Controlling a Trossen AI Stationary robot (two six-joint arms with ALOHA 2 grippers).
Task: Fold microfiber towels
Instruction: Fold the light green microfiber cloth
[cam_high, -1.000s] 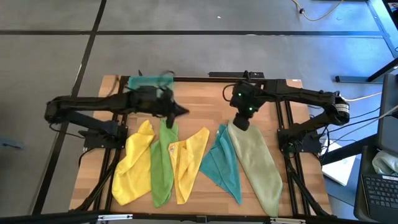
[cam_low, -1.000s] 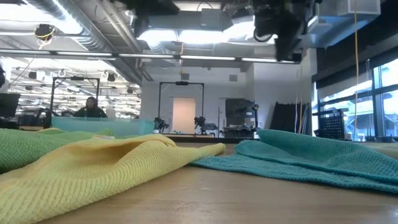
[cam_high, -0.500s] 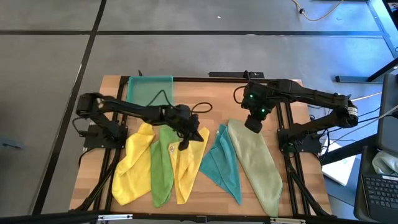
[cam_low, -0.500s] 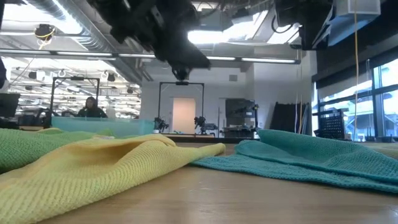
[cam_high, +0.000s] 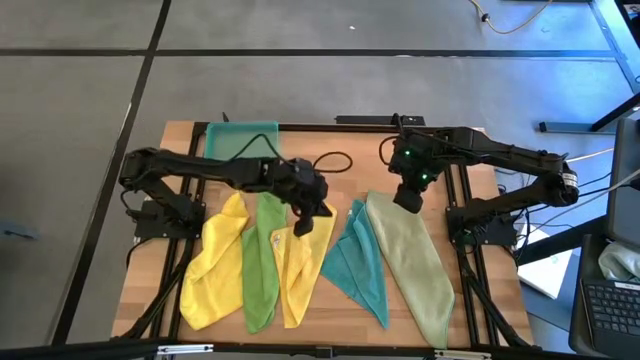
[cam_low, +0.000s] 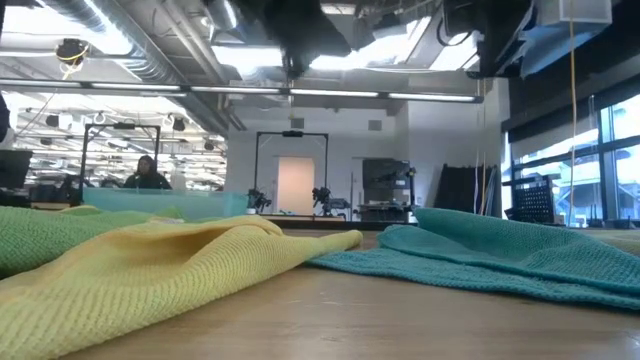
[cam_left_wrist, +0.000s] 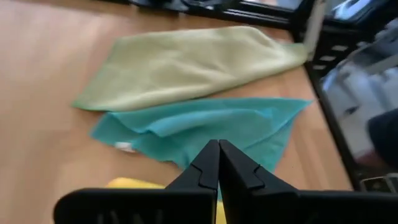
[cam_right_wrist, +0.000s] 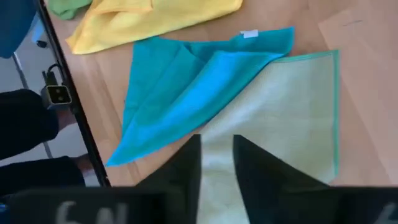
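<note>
The left gripper (cam_high: 305, 226) hangs over the inner yellow towel (cam_high: 297, 262), fingers (cam_left_wrist: 208, 167) pressed together with nothing between them. Ahead of those fingers in the left wrist view lie the teal towel (cam_left_wrist: 205, 127) and, beyond it, the olive towel (cam_left_wrist: 186, 65), both flat on the bench (cam_left_wrist: 43, 81).

The right gripper (cam_high: 408, 200) stands over the far end of the olive towel (cam_high: 410, 260). Its fingers (cam_right_wrist: 186, 165) are parted a little, a narrow gap between them, and grip nothing; the pale cloth (cam_right_wrist: 280, 124) shows under and past them, with the teal towel (cam_right_wrist: 186, 93) overlapping its edge just beside them.

All five towels lie loose and unfolded in a row on the bench (cam_high: 340, 165): the outer yellow (cam_high: 215, 260), the bright green (cam_high: 260, 265), the inner yellow, the teal (cam_high: 357, 265), the olive.

The tray (cam_high: 240, 142), a translucent teal one, sits at the far edge of the bench behind the left arm. Nothing can be seen in it; the arm crosses its near edge.

In the low view the yellow (cam_low: 150, 265) and teal (cam_low: 480, 255) cloths fill the foreground, touching at their edges.
</note>
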